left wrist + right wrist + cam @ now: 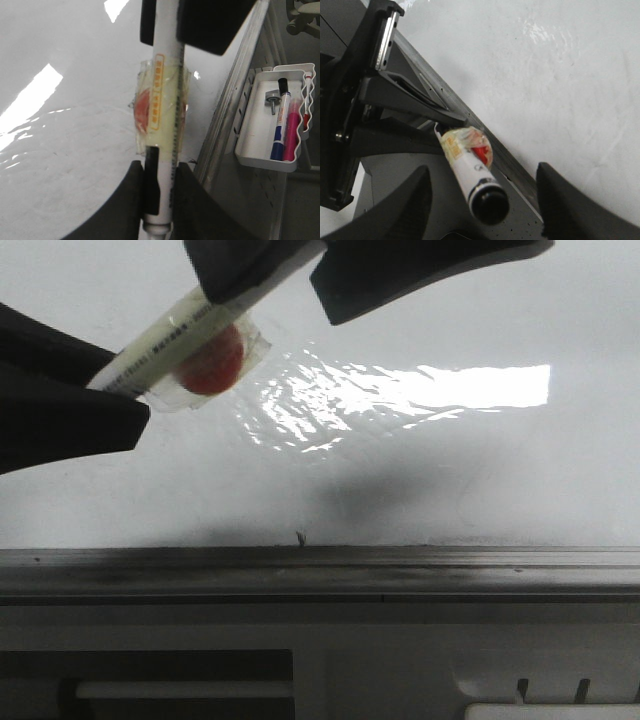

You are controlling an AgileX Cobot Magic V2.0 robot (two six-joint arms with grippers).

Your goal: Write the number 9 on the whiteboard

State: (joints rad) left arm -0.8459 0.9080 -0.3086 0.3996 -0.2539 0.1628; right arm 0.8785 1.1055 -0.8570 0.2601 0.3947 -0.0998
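Note:
The whiteboard [450, 470] is glossy with a bright glare patch, and no number 9 shows on it. A white marker [190, 325] has clear tape and a red piece around its middle. My left gripper [120, 385] is shut on the marker's lower barrel, shown clearly in the left wrist view [160, 170]. My right gripper [300, 270] is open, its fingers on either side of the marker's black-capped end without pressing it. In the right wrist view [484, 170] that capped end [490, 202] sits in the wide gap. The marker is held just in front of the board.
A grey metal rail [320, 570] runs along the board's lower edge, with a small dark tick mark [300, 536] just above it. A grey slotted panel [150, 680] lies below the rail. A white tray [260, 150] holding blue and pink markers [282, 125] hangs beside the board.

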